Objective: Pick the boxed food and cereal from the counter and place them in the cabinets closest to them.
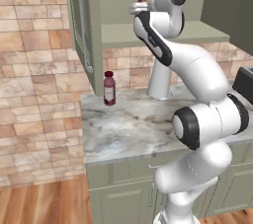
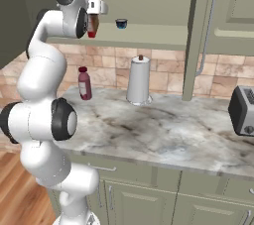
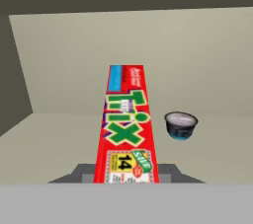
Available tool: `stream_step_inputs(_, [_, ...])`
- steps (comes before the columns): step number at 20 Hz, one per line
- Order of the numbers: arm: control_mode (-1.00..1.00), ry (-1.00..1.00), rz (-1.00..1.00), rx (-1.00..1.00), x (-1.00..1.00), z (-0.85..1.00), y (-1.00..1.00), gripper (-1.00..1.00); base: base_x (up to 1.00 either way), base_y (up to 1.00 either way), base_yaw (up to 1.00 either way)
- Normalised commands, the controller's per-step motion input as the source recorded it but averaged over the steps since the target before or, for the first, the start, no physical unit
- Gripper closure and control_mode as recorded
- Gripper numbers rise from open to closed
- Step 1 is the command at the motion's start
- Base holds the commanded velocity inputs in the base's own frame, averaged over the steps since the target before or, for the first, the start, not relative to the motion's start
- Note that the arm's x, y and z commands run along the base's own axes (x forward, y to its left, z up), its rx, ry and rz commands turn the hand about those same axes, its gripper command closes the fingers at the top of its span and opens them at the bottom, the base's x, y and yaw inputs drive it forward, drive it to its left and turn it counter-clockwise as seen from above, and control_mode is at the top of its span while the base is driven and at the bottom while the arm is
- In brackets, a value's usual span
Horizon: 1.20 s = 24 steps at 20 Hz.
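Cereal box [image 3: 127,127] is held clamped in the tool [image 3: 129,174], just left of the small cup [image 3: 181,125], for setting onto the cabinet shelf [image 3: 59,139].

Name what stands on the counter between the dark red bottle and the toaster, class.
In the right base view a white paper towel roll stands upright between the bottle and the toaster, with the open cabinet door hanging above that stretch.
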Motion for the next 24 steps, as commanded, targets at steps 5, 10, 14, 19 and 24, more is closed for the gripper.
stream_step_inputs(5, [-1.00,0.00,0.00,0.00,0.40,-0.08,0.01,1.00,0.00,0.00,0.00])
stream_step_inputs(10, [-1.00,0.00,0.00,-0.01,0.27,-0.14,0.01,1.00,0.00,0.00,0.00])
stream_step_inputs(14, [-1.00,0.00,0.00,-0.05,0.07,-0.15,0.01,1.00,0.00,0.00,0.00])
stream_step_inputs(19, [-1.00,0.00,0.00,-0.03,0.00,-0.07,0.00,-1.00,0.00,0.00,0.00])
stream_step_inputs(24, [-1.00,0.01,0.00,0.00,0.00,0.01,0.00,-1.00,0.00,0.00,0.00])
